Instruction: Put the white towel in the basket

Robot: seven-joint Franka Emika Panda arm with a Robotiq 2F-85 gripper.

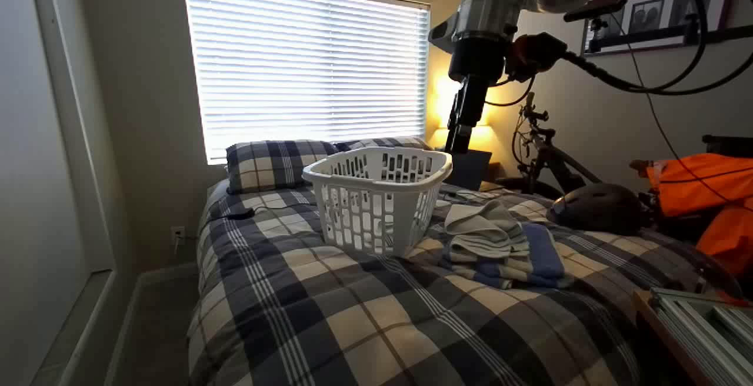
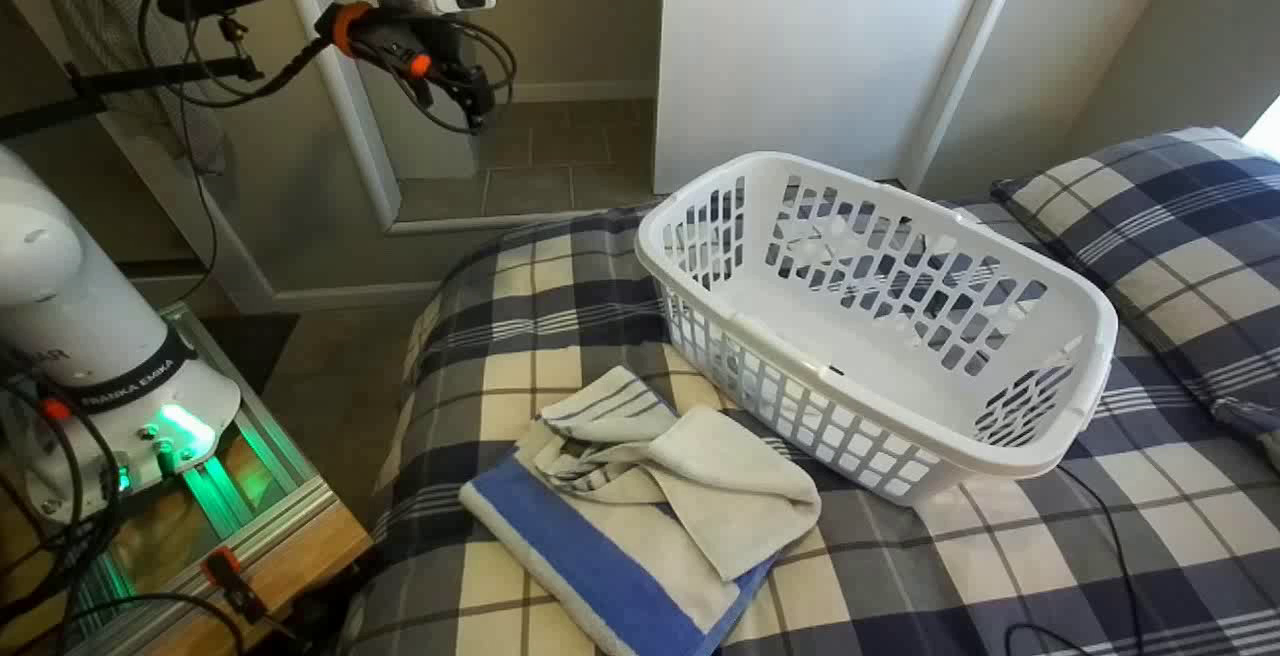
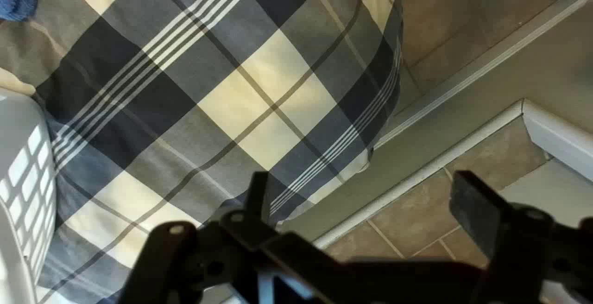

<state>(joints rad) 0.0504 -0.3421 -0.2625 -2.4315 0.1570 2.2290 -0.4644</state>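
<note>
The white towel (image 2: 740, 486) lies crumpled on a folded blue-and-white towel (image 2: 590, 546) on the bed; both also show in an exterior view, the white towel (image 1: 482, 230) on top. The white plastic basket (image 2: 850, 336) stands upright beside them, its bare floor visible; it also shows in an exterior view (image 1: 406, 221). My gripper (image 2: 478, 114) is high up, away from towel and basket, and shows in an exterior view (image 1: 459, 142). In the wrist view my gripper (image 3: 361, 197) is open with nothing between its fingers. The basket's edge (image 3: 18, 114) shows there at left.
The plaid bed (image 1: 365, 321) carries pillows (image 1: 276, 165) at its head and a dark helmet (image 1: 597, 206) at one side. A dark cable (image 2: 1110, 526) lies by the basket. A white door (image 2: 810, 66) and walls stand beyond the bed. An orange cloth (image 1: 700, 180) is near the helmet.
</note>
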